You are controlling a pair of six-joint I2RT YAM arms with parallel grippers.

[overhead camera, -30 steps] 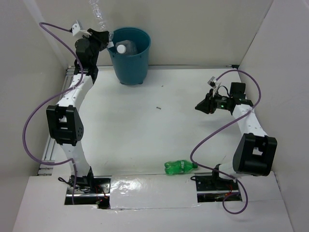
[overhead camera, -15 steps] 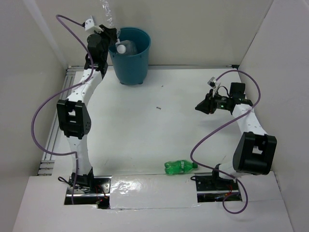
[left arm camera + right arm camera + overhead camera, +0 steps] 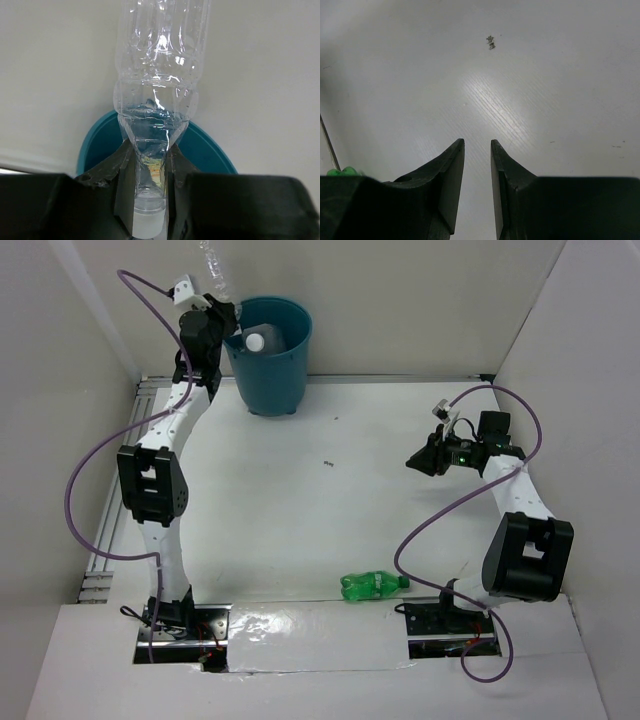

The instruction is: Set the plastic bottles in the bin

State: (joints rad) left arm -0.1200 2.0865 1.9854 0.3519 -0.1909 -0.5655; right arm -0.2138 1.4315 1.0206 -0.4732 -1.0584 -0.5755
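Note:
My left gripper [image 3: 226, 316] is shut on the neck of a clear plastic bottle [image 3: 212, 264], which sticks up beside the left rim of the teal bin [image 3: 272, 375]. In the left wrist view the clear bottle [image 3: 160, 75] stands between my fingers [image 3: 125, 170], white cap toward the camera, with the bin's rim [image 3: 97, 145] behind it. A clear white-capped bottle [image 3: 254, 339] lies inside the bin. The green bottle [image 3: 373, 586] lies on the table's near edge. My right gripper [image 3: 412, 462] is open and empty above the table, as the right wrist view [image 3: 477, 142] also shows.
White walls close in the table on the left, back and right. A small dark speck [image 3: 327, 464] marks the table's middle. A sliver of the green bottle [image 3: 342, 171] shows at the left of the right wrist view. Purple cables loop off both arms.
My left arm has shifted slightly right at the bin's left rim with the clear bottle in it. The right arm and the green bottle have not moved.

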